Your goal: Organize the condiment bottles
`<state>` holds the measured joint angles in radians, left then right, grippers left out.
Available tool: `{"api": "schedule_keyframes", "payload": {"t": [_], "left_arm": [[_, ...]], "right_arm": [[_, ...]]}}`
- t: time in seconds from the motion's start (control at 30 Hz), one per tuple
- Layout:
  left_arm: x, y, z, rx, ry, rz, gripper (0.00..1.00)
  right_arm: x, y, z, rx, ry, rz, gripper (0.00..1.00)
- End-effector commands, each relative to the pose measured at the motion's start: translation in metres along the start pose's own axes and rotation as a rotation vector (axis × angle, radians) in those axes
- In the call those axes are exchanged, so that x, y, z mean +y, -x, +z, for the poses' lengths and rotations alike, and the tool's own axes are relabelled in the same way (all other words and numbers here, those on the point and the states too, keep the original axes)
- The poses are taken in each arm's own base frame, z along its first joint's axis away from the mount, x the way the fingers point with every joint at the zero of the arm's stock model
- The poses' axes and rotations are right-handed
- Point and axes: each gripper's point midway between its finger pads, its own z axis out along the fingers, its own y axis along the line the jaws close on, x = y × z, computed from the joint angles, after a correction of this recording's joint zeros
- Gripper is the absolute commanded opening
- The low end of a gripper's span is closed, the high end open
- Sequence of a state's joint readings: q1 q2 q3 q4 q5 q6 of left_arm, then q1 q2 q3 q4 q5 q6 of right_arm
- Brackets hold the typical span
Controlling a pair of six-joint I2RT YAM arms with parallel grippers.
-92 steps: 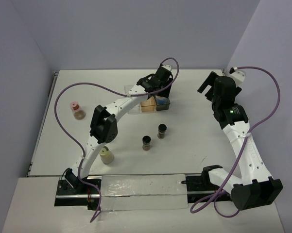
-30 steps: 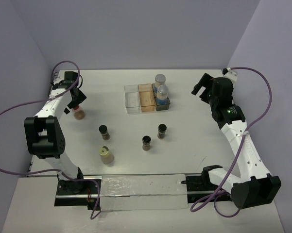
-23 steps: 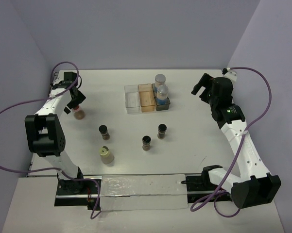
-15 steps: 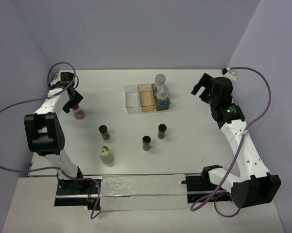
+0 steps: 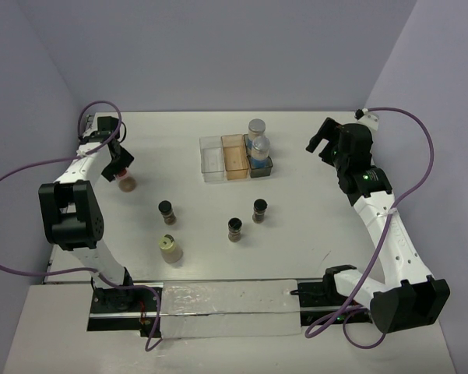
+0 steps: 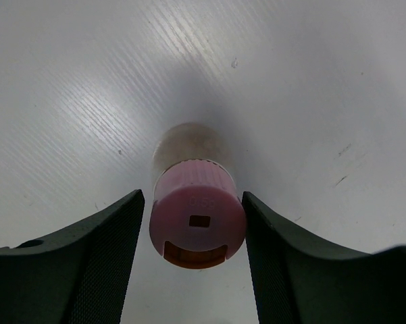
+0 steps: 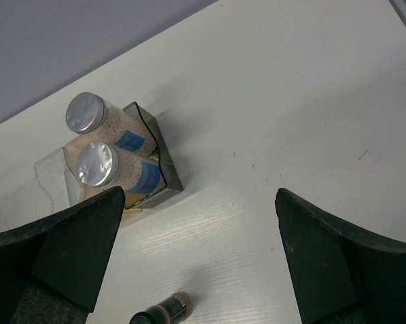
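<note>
In grey tray compartment [image 7: 163,155]: two blue-label bottles [image 7: 115,165] stowed. Five loose bottles [image 5: 234,228] left on worktop [image 5: 311,226]. Left hand [image 6: 192,196] straddles pink-capped bottle [image 6: 198,219], pinch unclear; right hand [image 7: 199,192] spread, empty.

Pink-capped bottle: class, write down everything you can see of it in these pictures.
The pink-capped bottle is a small jar with a brownish body and a ridged pink cap bearing a square mark on top. An orange-brown crescent shows at the cap's near edge. It stands upright on the white table, near its far left edge. The left gripper straddles the cap, one finger close on each side; whether they touch it cannot be told.
</note>
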<state>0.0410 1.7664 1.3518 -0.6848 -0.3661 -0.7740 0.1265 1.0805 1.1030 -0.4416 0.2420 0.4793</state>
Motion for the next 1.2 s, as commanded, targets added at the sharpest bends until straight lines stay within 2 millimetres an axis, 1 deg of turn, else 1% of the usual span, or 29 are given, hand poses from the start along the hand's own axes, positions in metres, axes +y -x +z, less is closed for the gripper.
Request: {"api": "schedule_keyframes", "payload": {"t": [0.0,0.1,0.13,0.17,0.23,0.27,0.37,0.43,0.53,0.57,0.6,0.67,0.7,0.73,0.77,0.8,0.83,0.87,0.9,0.93,0.97,1.0,1.03,1.1,1.13,1.17], "left_arm": [[-0.010,0.007,-0.004,-0.014,-0.057,-0.012,0.65],[-0.010,0.007,-0.004,-0.014,-0.058,-0.009,0.54],[-0.010,0.007,-0.004,-0.015,-0.057,-0.006,0.48],[-0.009,0.008,-0.004,-0.018,-0.055,-0.005,0.39],[-0.009,0.010,-0.006,-0.021,-0.054,-0.004,0.15],[-0.010,0.011,-0.008,-0.023,-0.054,0.002,0.10],[-0.018,0.019,-0.025,-0.057,-0.065,0.048,0.10],[-0.035,0.021,-0.045,-0.087,-0.098,0.102,0.10],[-0.072,0.026,-0.083,-0.139,-0.180,0.196,0.10],[-0.084,0.022,-0.094,-0.144,-0.200,0.240,0.10],[-0.092,0.015,-0.099,-0.138,-0.210,0.276,0.10],[-0.125,0.016,-0.131,-0.172,-0.287,0.333,0.10],[-0.141,0.011,-0.144,-0.178,-0.320,0.361,0.10],[-0.152,0.005,-0.146,-0.177,-0.327,0.392,0.10],[-0.166,-0.004,-0.152,-0.181,-0.348,0.428,0.10],[-0.182,-0.015,-0.164,-0.187,-0.378,0.466,0.10],[-0.190,-0.020,-0.169,-0.188,-0.391,0.488,0.10],[-0.205,-0.025,-0.175,-0.195,-0.419,0.509,0.10],[-0.217,-0.025,-0.186,-0.209,-0.449,0.517,0.10],[-0.223,-0.028,-0.183,-0.204,-0.452,0.528,0.10],[-0.234,-0.037,-0.183,-0.197,-0.469,0.548,0.10],[-0.247,-0.044,-0.190,-0.199,-0.501,0.566,0.10],[-0.253,-0.044,-0.196,-0.209,-0.524,0.564,0.10],[-0.269,-0.059,-0.194,-0.193,-0.565,0.584,0.10],[-0.274,-0.066,-0.191,-0.181,-0.579,0.592,0.10],[-0.278,-0.068,-0.189,-0.180,-0.588,0.590,0.10]], "right_arm": [[0.011,0.016,-0.004,-0.048,0.039,0.019,1.00],[0.011,0.016,-0.003,-0.047,0.038,0.018,1.00],[0.011,0.016,-0.003,-0.047,0.037,0.018,1.00],[0.011,0.016,-0.003,-0.049,0.036,0.019,1.00],[0.012,0.016,-0.003,-0.047,0.038,0.019,1.00],[0.012,0.016,-0.003,-0.047,0.040,0.020,1.00],[0.012,0.014,-0.002,-0.043,0.041,0.021,1.00],[0.012,0.014,-0.002,-0.042,0.040,0.023,1.00],[0.013,0.013,-0.001,-0.039,0.044,0.025,1.00],[0.014,0.013,-0.001,-0.038,0.045,0.025,1.00],[0.013,0.013,-0.001,-0.037,0.044,0.025,1.00],[0.013,0.013,-0.002,-0.037,0.043,0.025,1.00],[0.013,0.014,-0.002,-0.038,0.045,0.025,1.00],[0.014,0.014,-0.003,-0.039,0.045,0.024,1.00],[0.013,0.014,-0.003,-0.039,0.044,0.024,1.00],[0.013,0.015,-0.003,-0.040,0.042,0.024,1.00],[0.012,0.014,-0.004,-0.040,0.040,0.024,1.00],[0.012,0.014,-0.003,-0.038,0.038,0.024,1.00],[0.012,0.013,-0.004,-0.037,0.038,0.024,1.00],[0.012,0.014,-0.004,-0.037,0.039,0.024,1.00],[0.013,0.013,-0.004,-0.036,0.039,0.023,1.00],[0.013,0.013,-0.004,-0.035,0.038,0.021,1.00],[0.013,0.013,-0.004,-0.035,0.036,0.020,1.00],[0.011,0.013,-0.004,-0.034,0.029,0.018,1.00],[0.011,0.013,-0.004,-0.034,0.027,0.016,1.00],[0.010,0.013,-0.003,-0.033,0.024,0.015,1.00]]}}
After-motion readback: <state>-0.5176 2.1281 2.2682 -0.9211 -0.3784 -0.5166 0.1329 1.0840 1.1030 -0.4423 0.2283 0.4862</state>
